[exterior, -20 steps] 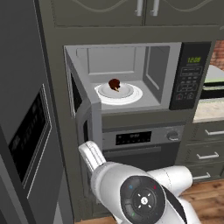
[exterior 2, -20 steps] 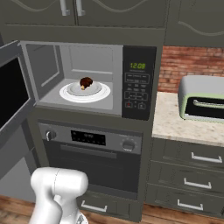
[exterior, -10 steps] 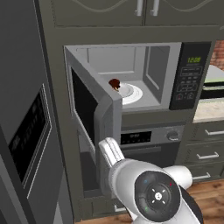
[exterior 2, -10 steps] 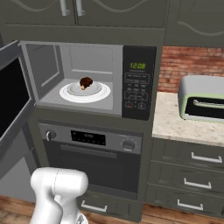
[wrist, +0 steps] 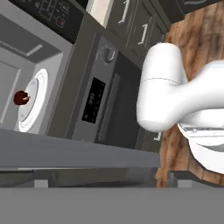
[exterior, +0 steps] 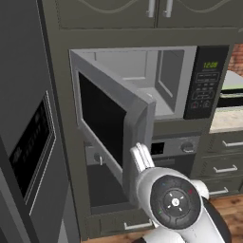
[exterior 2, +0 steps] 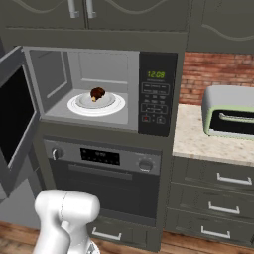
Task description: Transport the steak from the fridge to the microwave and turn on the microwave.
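Item: microwave (exterior 2: 106, 89), built-in, door (exterior: 111, 126) part-closed. Over the last second the door swung from wide open to roughly half shut, so that in the left base view it came to hide the turntable it had earlier left exposed; the arm rose beside its free edge, apparently pushing. Contents: steak (exterior 2: 97, 94), resting on a plate on the white turntable (exterior 2: 96, 104) inside the cavity, position unchanged. Keypad panel (exterior 2: 156, 94) showed green digits, untouched. Oven (exterior 2: 106, 171) below; toaster oven (exterior 2: 230, 111) on the counter to the right. Fingers: their light-grey pads showed near the hand view's bottom edge; spread wide apart. Status, judged: delivery done; closing underway, start button remaining.
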